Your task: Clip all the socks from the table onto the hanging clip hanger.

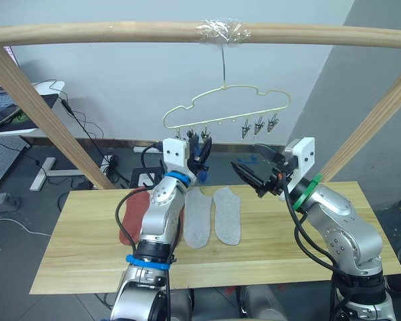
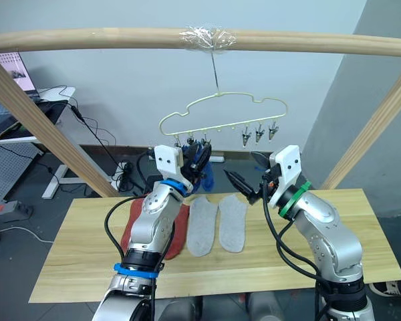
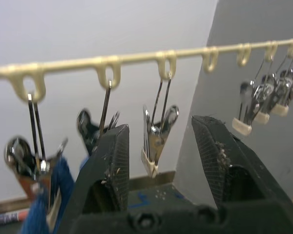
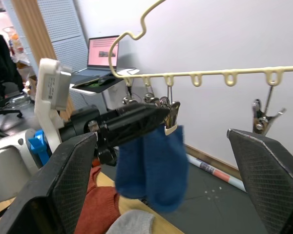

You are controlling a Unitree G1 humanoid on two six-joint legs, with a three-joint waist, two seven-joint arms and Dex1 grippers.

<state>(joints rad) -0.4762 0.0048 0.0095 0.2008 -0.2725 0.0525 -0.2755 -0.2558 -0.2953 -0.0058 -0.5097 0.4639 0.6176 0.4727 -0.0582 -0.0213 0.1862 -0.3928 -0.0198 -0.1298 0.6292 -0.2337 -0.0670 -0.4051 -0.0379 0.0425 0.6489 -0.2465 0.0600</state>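
1. The wooden pole frame (image 1: 120, 31) runs across the top of the head views, with slanted legs down both sides that cut off bits of the room behind.
2. The table (image 1: 267, 257) fills the lower half of the frame. Its near edge is partly hidden by both arms.
3. Back in the upper left sits a desk (image 2: 27, 134) with a laptop (image 2: 17, 75), cables trailing to the floor.
4. The clip hanger (image 1: 227, 105) hangs mid-frame from the taped spot on the pole. Clips bunch at its left end and three more (image 1: 258, 126) at the right.
5. Two grey socks (image 1: 214, 215) lie flat side by side at table centre. The rust-red socks (image 2: 135, 224) are left of them, mostly covered by the left arm, so it's hard to say whether that's one or two.
6. Blue socks (image 4: 154, 163) dangle from the left-end clips. How many is hard to tell.
7. The left gripper (image 1: 202, 148) is up at the left clips, fingers (image 3: 112, 156) spread either side of a bare clip (image 3: 156, 141), holding nothing.
8. The right gripper (image 1: 254, 170) hovers just right of centre, wide open and empty.
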